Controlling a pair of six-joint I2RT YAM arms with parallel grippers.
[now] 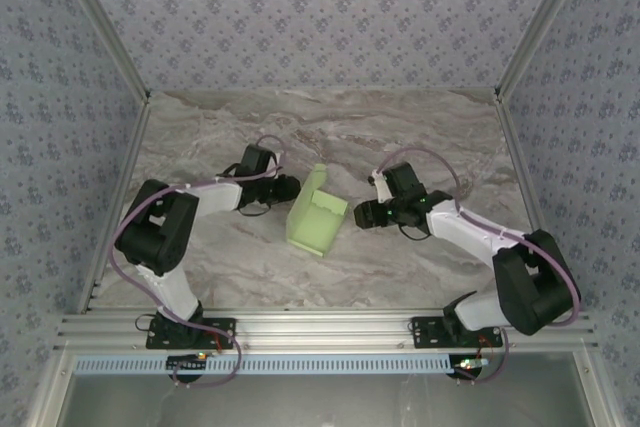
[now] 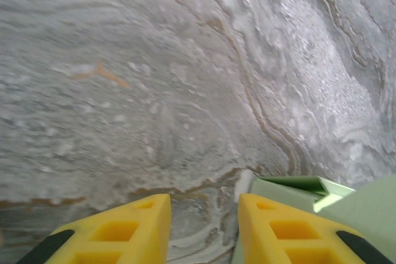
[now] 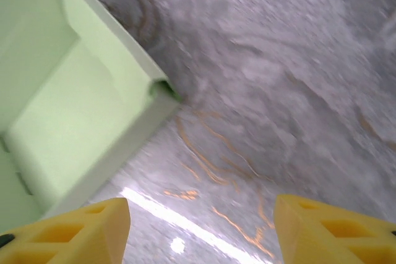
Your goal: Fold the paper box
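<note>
Paper box, pale-green thin card, half-formed, open-topped: centre frame on grey marbled tabletop. Left tool spread, empty, just beside box's left side; right tool spread wide, empty, just right. Risk of sliding or crushing card if pushed one-sided; possible spring-back of folds.

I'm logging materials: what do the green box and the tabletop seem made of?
The paper box: thin matte pale-green card, going by crisp creases and thin edges. The tabletop: marble-look veined surface, slightly glossy from glare; real stone or print, unclear.
</note>
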